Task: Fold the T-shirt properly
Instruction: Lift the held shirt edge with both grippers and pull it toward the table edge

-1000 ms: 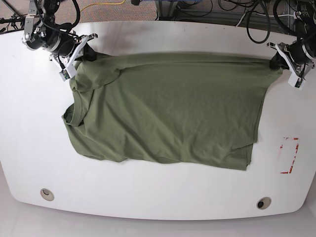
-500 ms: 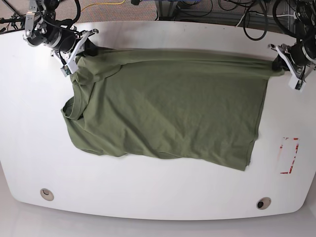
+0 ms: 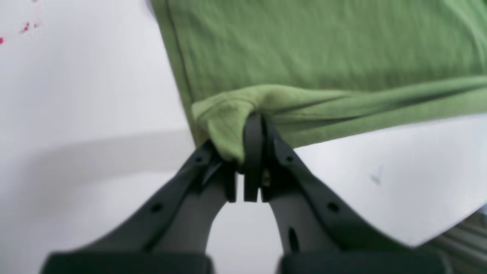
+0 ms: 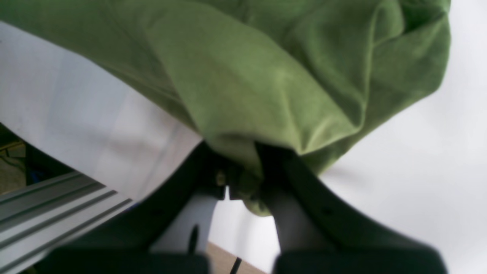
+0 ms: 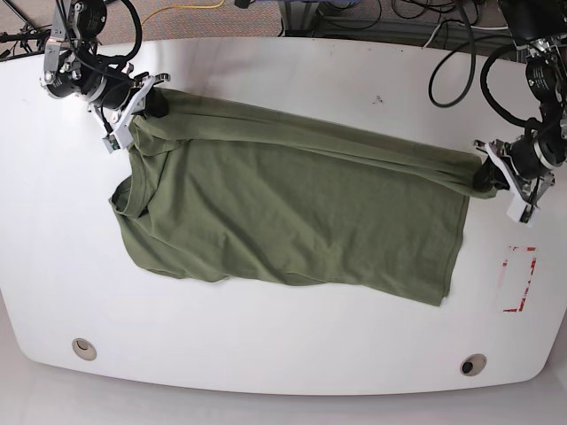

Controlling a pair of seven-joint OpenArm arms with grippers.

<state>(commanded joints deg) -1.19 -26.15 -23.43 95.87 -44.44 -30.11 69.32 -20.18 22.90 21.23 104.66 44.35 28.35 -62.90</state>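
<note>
The T-shirt [image 5: 292, 212] lies spread across the middle of the white table [image 5: 266, 354]. Both claws pinch its far edge: the right claw [image 5: 142, 99] near the table's far left corner, the left claw [image 5: 493, 177] by the right edge. This looks like the folding-over step; next, both should carry that edge evenly toward the near hem.

a white table [image 5: 283, 363] with rounded corners fills the room's middle, black cables [image 5: 443, 35] and a yellow cord [image 5: 182, 11] trailing over brownish carpet behind it
</note>
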